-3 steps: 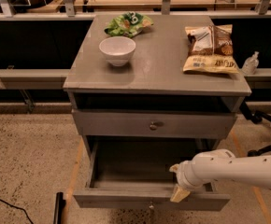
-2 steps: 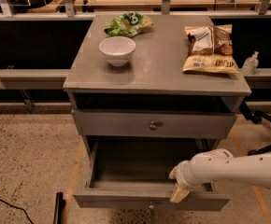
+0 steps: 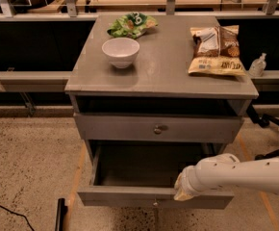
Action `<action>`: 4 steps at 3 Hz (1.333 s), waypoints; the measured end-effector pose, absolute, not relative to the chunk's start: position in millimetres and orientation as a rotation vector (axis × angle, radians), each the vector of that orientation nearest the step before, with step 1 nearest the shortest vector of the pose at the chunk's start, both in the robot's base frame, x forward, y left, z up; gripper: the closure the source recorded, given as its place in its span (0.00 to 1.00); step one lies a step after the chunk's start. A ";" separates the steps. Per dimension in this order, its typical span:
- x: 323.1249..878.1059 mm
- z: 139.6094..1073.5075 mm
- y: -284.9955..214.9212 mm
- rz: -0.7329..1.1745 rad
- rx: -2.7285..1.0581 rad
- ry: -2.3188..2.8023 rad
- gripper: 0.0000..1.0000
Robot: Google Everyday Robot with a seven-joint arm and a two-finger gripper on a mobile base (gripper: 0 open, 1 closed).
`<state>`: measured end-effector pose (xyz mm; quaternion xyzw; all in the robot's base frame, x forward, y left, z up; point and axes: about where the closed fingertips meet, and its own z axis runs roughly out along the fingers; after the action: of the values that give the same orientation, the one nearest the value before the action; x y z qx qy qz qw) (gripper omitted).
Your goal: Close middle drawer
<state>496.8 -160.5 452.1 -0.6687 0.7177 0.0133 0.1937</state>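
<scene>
The middle drawer (image 3: 125, 196) is a grey wooden box that stands pulled far out of the grey cabinet, low in the camera view. Its inside (image 3: 139, 165) looks dark and empty. A small metal knob (image 3: 155, 204) shows on its front panel. My gripper (image 3: 180, 191), at the end of a white arm (image 3: 240, 172) that comes in from the right, sits at the top edge of the front panel, right of its middle and touching or nearly touching it.
Above the open drawer is a shut drawer front with a round knob (image 3: 159, 128), with a dark slot over it. On the cabinet top (image 3: 163, 69) are a white bowl (image 3: 120, 51), a green bag (image 3: 131, 25) and a chip bag (image 3: 215, 44). A speckled floor lies around the cabinet.
My gripper has shifted slightly left along the drawer's front edge. The drawer stands a little less far out than before.
</scene>
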 end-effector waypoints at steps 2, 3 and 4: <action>508.1 455.6 -159.2 -0.002 -1.874 1.980 1.00; 517.0 458.4 -157.6 -0.029 -1.872 1.958 1.00; 520.3 459.6 -155.3 -0.019 -1.859 1.949 0.82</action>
<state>520.3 -155.3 459.6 -0.6729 0.7056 -0.0068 0.2220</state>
